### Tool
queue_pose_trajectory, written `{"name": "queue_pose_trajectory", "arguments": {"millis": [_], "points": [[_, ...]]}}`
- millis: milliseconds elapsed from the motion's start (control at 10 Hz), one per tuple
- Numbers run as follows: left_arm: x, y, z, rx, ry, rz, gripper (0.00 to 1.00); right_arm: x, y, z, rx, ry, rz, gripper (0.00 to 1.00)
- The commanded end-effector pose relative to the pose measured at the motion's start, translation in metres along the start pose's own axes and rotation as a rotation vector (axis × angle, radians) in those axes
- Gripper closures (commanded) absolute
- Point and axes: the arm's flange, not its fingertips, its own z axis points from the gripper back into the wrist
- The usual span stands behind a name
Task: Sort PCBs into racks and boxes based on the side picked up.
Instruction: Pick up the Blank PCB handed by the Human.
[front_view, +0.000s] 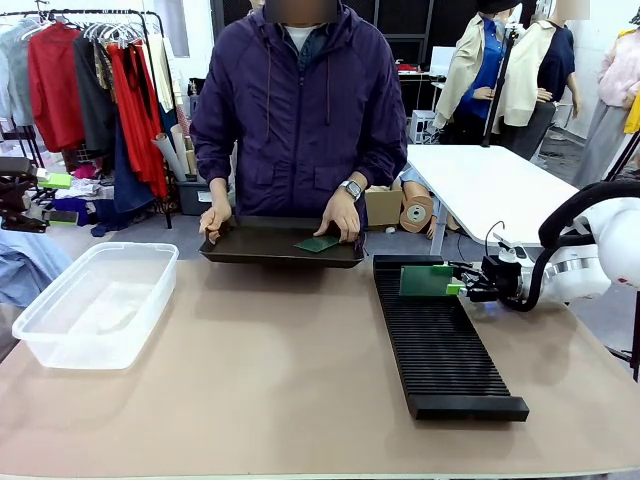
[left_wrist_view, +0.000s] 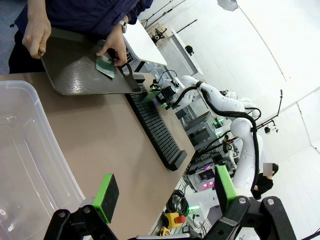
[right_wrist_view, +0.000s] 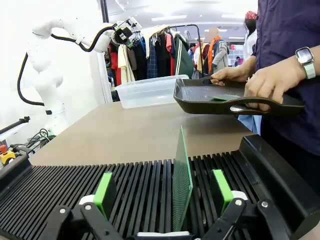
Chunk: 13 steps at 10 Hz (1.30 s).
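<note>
A green circuit board (right_wrist_view: 181, 182) stands upright in a slot of the black rack (front_view: 445, 350), the right jaws apart on either side of it. Drawing straight back, touching neither face, should leave it seated. The left jaws hang apart near the clear tub (front_view: 60, 330).

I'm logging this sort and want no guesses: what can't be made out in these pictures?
- Standing PCB lower edge, right wrist view: hidden by the right pincer; seating in the rack unclear.
- PCB on the tray, front view: too small to tell which face is up.
- Clear tub, left wrist view: cut off by the left edge.
</note>
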Motion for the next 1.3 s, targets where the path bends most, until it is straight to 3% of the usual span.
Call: {"name": "queue_pose_trajectory", "arguments": {"millis": [0,300,600,1200], "points": [[0.0,-0.003,0.001,-0.007,0.001,0.003,0.0,0.013,-0.001,-0.007,0.022,-0.054,-0.036,0.0],[0.0,-0.003,0.001,-0.007,0.001,0.003,0.0,0.055,-0.003,-0.018,0.026,-0.057,-0.033,0.0],[0.0,-0.003,0.001,-0.007,0.001,0.003,0.0,0.09,0.008,-0.025,0.018,0.02,-0.083,0.0],[0.0,-0.003,0.001,-0.007,0.001,0.003,0.0,0.134,0.076,-0.047,-0.044,0.139,-0.521,0.0]]}}
